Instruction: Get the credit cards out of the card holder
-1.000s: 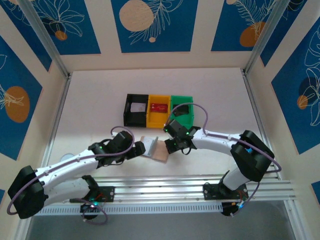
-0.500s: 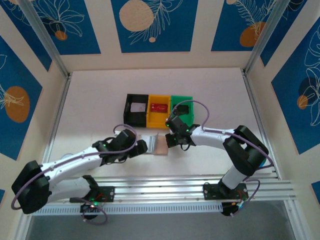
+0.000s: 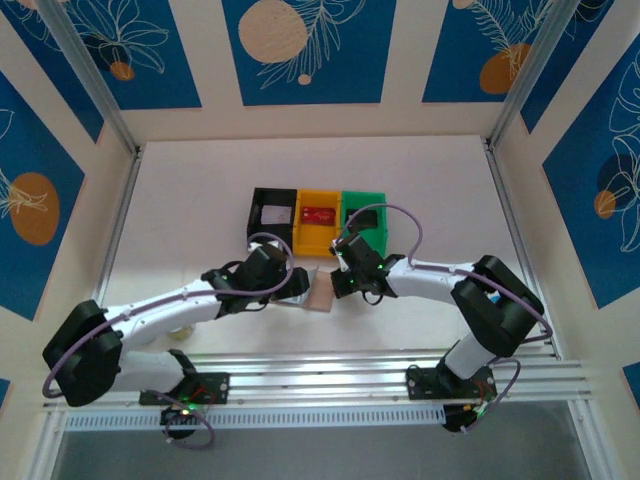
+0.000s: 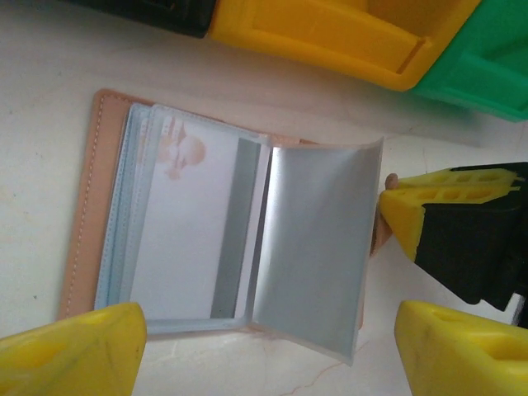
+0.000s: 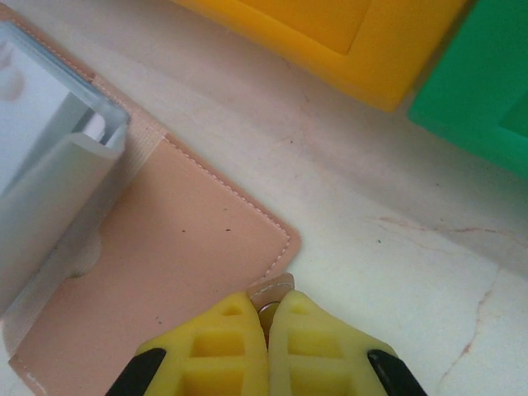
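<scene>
Since the earlier frame the left arm has been reaching further forward and its wrist is now standing over the holder (image 5: 190, 264). The right arm has been shifting only slightly.

Findings:
- The left gripper (image 4: 268, 337) is hanging with fingers spread wide, one at each near corner of the holder. It is gripping nothing.
- The right gripper (image 5: 268, 318) is pressing its fingers together on the snap tab (image 5: 271, 289) at the holder's right edge, pinning that flap to the bench (image 5: 396, 214).
- The holder is lying open and flat on the bench, just in front of the yellow bin (image 4: 330, 37) and black bin (image 4: 487, 66).
- The clear pockets (image 4: 190, 239) are stacked on the left half.
- One loose sleeve (image 4: 318, 247) is standing up from the spine.
- A pale card with a reddish print (image 4: 177, 153) seems to be sitting in the top pocket. Its edges are too faint to trace.

Assessment: extraction appears not yet begun, and the left gripper is lining up.

Recommendations:
- The right pinch should be holding firm so the holder is not sliding or folding shut.
- The left gripper should be narrowing before descending, then taking the card by its exposed edge only, not the sleeve film.
- The pull should run along the pocket's opening, low and straight.
- The raised sleeve is likely to snag a finger and should be approached from its open side.
</scene>
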You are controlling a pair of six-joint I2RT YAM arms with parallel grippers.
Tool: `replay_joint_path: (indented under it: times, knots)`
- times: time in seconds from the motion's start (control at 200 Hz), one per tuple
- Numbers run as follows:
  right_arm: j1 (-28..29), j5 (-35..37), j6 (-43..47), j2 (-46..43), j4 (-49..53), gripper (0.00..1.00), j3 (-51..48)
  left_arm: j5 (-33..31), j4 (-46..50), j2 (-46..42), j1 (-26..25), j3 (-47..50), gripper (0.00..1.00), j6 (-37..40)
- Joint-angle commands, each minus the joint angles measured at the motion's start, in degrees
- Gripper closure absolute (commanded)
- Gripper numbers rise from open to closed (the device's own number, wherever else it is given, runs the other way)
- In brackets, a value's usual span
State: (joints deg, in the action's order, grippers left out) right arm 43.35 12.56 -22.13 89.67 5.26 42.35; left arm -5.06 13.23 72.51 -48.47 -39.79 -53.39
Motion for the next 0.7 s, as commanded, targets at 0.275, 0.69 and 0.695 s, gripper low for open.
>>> replay_joint_path:
  times: [0.275,0.69,0.695]
  knots:
    - [0.06,-2.26,1.06,-2.28,-0.76,1.00,-0.42,6.30,-10.38,6.41,1.71,1.00,0.27,-3.44]
    - [-0.28,-3.33,-0.01,-6.44,-2.29,0.79,-2.54,10.60,-20.16,11.92,0.42,2.26,0.26,-10.57]
    - [-0.37,-3.33,-0.01,-6.57,-2.33,0.79,-2.62,10.60,-20.17,11.98,0.36,2.26,0.26,-10.58]
